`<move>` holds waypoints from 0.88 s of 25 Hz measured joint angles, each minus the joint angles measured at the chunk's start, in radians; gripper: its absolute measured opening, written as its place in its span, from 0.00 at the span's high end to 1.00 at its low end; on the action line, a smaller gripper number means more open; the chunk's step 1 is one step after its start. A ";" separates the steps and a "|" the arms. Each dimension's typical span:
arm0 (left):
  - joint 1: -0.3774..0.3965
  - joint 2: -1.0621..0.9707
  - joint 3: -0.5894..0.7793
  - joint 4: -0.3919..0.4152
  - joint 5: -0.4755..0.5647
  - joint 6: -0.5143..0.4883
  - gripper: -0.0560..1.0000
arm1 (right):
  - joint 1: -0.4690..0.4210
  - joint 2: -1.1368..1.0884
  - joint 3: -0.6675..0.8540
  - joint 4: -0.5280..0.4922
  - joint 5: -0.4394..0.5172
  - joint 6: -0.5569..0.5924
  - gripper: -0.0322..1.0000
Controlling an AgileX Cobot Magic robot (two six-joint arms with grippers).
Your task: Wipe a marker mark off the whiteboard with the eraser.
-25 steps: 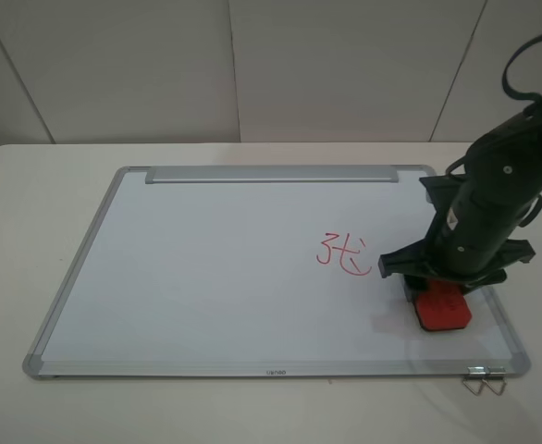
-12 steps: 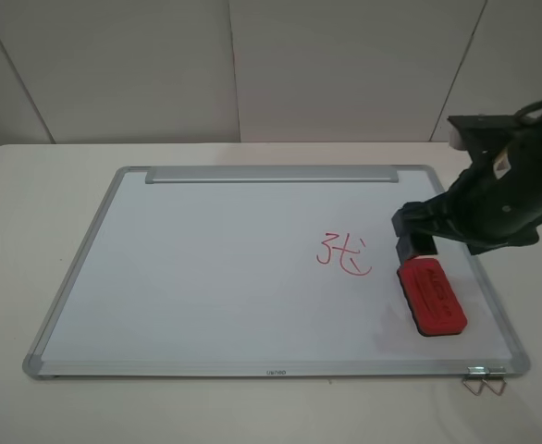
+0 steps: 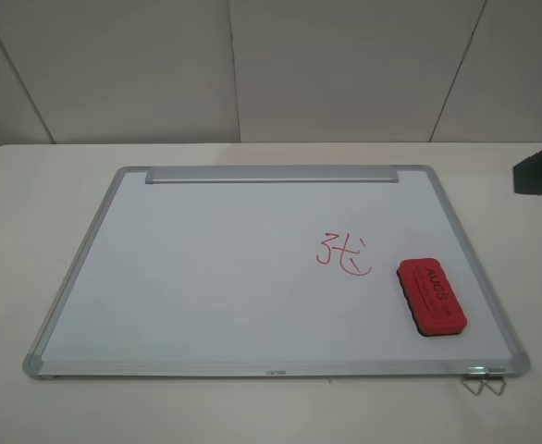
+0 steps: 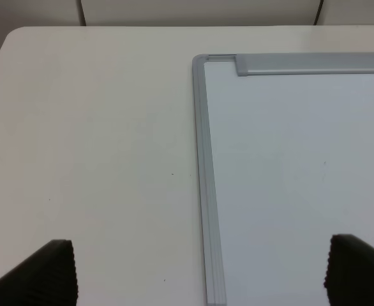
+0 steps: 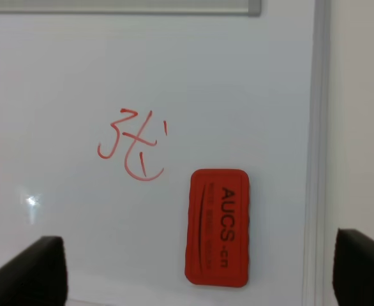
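The whiteboard [image 3: 206, 268] lies flat on the table, its silver tray bar [image 3: 271, 173] along the far edge. The red eraser [image 3: 431, 295] rests lettering-up on the board near the front right corner, with nothing holding it; it also shows in the right wrist view [image 5: 217, 226]. No large zigzag marker mark shows on the board in any view. My right gripper [image 5: 200, 252] hangs open above the eraser, both fingers wide apart. Off the board's far left corner [image 4: 201, 60], my left gripper [image 4: 203, 255] is open and holds nothing.
A small red "3t"-like scribble [image 3: 343, 254] sits just left of the eraser. A dark part of the right arm [image 3: 541, 174] juts in at the right edge. A metal clip [image 3: 486, 379] sticks out at the front right corner.
The right gripper let go of the eraser and pulled back up and to the right, almost out of the high view. The eraser stays lying on the board.
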 joint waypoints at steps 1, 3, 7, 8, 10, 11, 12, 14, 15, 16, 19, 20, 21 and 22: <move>0.000 0.000 0.000 0.000 0.000 0.000 0.21 | 0.000 -0.047 0.000 0.000 0.030 0.000 0.25; 0.000 0.000 0.000 0.000 0.000 0.000 0.21 | 0.000 -0.150 0.000 0.007 0.100 0.000 0.25; 0.000 0.000 0.000 0.000 0.000 0.000 0.21 | 0.000 -0.319 0.000 0.011 0.231 0.000 0.25; 0.000 0.000 0.000 0.000 0.000 0.000 0.21 | 0.000 -0.354 0.000 0.011 0.248 0.000 0.25; 0.000 0.000 0.000 0.000 0.000 0.000 0.21 | 0.000 -0.408 0.000 0.011 0.258 -0.001 0.25; 0.000 0.000 0.000 0.000 0.000 0.000 0.21 | 0.000 -0.434 0.003 0.011 0.259 -0.001 0.25; 0.000 0.000 0.000 0.000 0.000 0.000 0.21 | 0.000 -0.455 0.012 0.010 0.259 -0.002 0.25; 0.000 0.000 0.000 0.000 0.000 0.000 0.21 | 0.000 -0.512 0.051 -0.006 0.252 -0.004 0.25; 0.000 0.000 0.000 0.000 0.000 0.000 0.21 | 0.000 -0.542 0.070 -0.016 0.242 -0.005 0.25; 0.000 0.000 0.000 0.000 0.000 0.000 0.21 | 0.000 -0.569 0.097 -0.025 0.225 -0.007 0.25; 0.000 0.000 0.000 0.000 0.000 0.000 0.21 | 0.000 -0.657 0.178 -0.041 0.155 -0.009 0.25; 0.000 0.000 0.000 0.000 0.000 0.000 0.21 | 0.000 -0.682 0.204 -0.042 0.136 -0.010 0.25; 0.000 0.000 0.000 0.000 0.000 0.000 0.21 | 0.000 -0.696 0.218 -0.042 0.130 -0.015 0.25; 0.000 0.000 0.000 0.000 0.000 0.000 0.21 | 0.000 -0.701 0.223 -0.041 0.122 -0.021 0.25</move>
